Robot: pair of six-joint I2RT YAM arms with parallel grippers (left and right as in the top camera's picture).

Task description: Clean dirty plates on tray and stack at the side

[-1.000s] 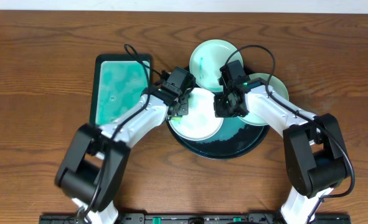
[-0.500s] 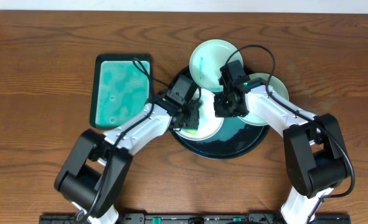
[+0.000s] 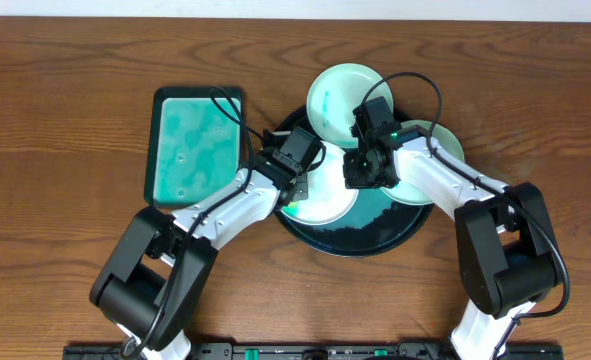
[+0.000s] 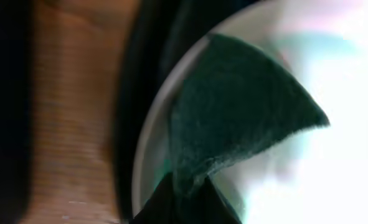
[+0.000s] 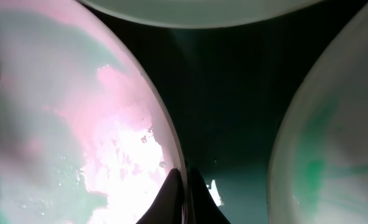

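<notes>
Blocked in the middle by the round black tray (image 3: 370,238), crowded with three plates: far plate (image 3: 337,92) overhanging the back rim, left plate (image 3: 327,203), right plate (image 3: 437,140). Between them only a narrow dark strip of tray base, taken by the right claw (image 5: 182,180), pinched shut on the left plate's rim. Over that same plate, the left claw (image 3: 295,192), clamped on a green scrub pad (image 4: 233,118). Hemmed leftward by the rectangular teal tray (image 3: 190,140), just beside the round one. Open surface (image 3: 65,80) at the far left, far right and along the back edge.
</notes>
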